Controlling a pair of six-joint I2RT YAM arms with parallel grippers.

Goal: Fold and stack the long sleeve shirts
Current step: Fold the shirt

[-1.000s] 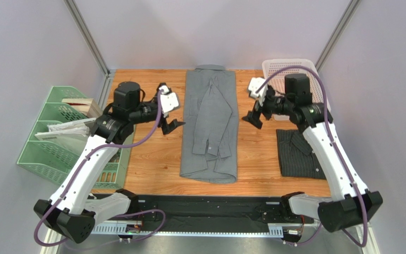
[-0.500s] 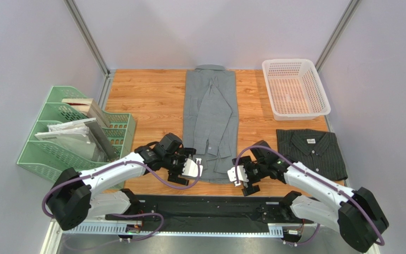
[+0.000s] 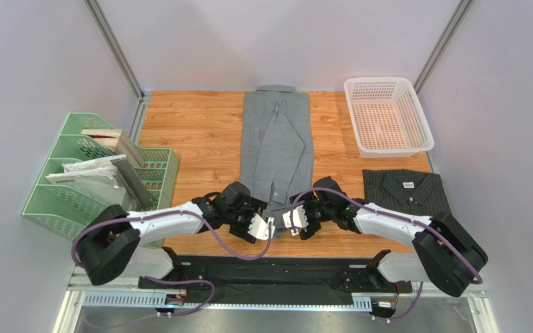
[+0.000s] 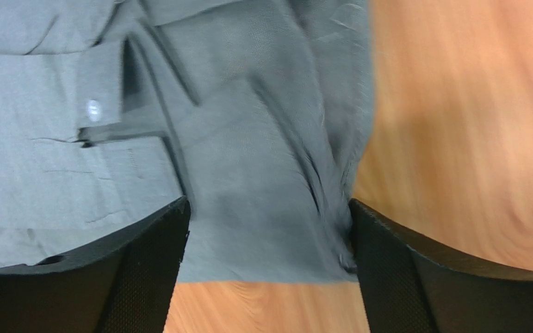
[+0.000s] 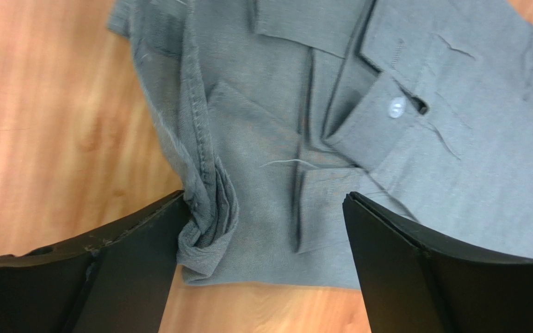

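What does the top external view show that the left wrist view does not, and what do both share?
Only the top external view: the white basket, the folded dark pinstriped shirt and the green file rack. Only the left wrist view: the creased hem and a white button, close up. Both: the grey shirt on the wooden table.

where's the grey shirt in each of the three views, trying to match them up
Top external: the grey shirt lies lengthwise in the middle of the table, collar at the far edge.
Left wrist: one near hem corner of it fills the upper left and centre.
Right wrist: a near hem corner fills the centre and right.
Shared landmark: the wooden table, bare beside the shirt in both wrist views too.
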